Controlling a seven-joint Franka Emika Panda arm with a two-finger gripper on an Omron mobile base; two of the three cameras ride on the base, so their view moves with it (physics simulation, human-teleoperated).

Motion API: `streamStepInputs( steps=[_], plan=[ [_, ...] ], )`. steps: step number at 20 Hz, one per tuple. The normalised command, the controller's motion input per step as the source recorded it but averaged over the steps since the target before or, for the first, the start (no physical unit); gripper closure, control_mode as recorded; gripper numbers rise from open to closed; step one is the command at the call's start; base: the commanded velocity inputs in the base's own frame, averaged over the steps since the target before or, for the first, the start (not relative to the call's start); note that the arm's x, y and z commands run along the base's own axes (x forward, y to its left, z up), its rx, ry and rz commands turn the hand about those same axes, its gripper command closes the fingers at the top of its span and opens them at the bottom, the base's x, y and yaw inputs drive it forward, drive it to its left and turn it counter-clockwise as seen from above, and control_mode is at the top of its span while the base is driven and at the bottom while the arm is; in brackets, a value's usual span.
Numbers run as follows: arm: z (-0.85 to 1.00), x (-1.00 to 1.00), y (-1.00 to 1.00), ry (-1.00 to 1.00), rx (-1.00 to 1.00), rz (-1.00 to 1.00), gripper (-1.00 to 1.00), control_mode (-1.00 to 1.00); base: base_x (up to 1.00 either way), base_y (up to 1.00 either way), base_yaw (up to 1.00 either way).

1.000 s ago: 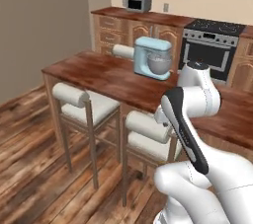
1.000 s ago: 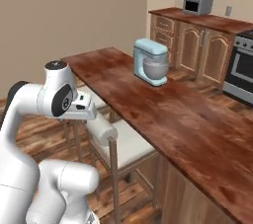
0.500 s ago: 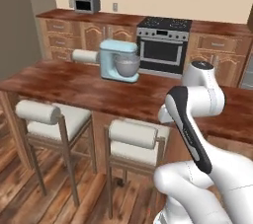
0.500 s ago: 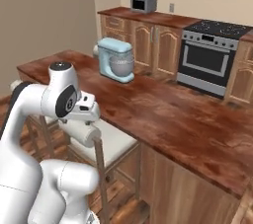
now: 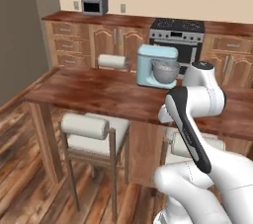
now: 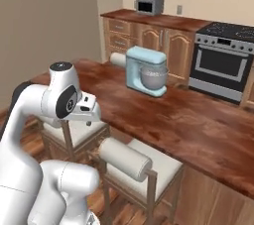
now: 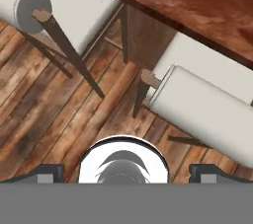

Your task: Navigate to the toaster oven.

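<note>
With the toaster oven (image 5: 94,2) far off at 11 o'clock behind the island desk (image 5: 106,93), driving straight risks hitting its stools (image 5: 94,133); the claw (image 7: 123,172) looks empty, its spread perhaps wide, though hard to judge.

Grey toaster oven (image 5: 94,2) on far counter (image 5: 99,18)

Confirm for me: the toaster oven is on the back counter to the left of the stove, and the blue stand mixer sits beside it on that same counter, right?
Not quite. The toaster oven is on the back counter, left of the stove, but the blue stand mixer stands on the nearer wooden island, well apart from it. The left base view shows this.
</note>
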Motion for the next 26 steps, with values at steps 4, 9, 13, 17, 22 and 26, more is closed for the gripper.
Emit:
streamStepInputs(
  steps=[4,9,13,17,22,26],
  plan=[
    [0.0,0.0,0.0,0.0,0.0,0.0,-1.0,1.0,0.48,1.0,-0.13],
    [0.0,0.0,0.0,0.0,0.0,0.0,-1.0,1.0,0.4,1.0,-0.09],
    [0.0,0.0,0.0,0.0,0.0,0.0,-1.0,1.0,0.11,1.0,-0.1],
    [0.0,0.0,0.0,0.0,0.0,0.0,-1.0,1.0,0.1,1.0,-0.07],
    [0.0,0.0,0.0,0.0,0.0,0.0,-1.0,1.0,0.13,1.0,-0.04],
    [0.0,0.0,0.0,0.0,0.0,0.0,-1.0,1.0,0.18,1.0,-0.04]
  ],
)
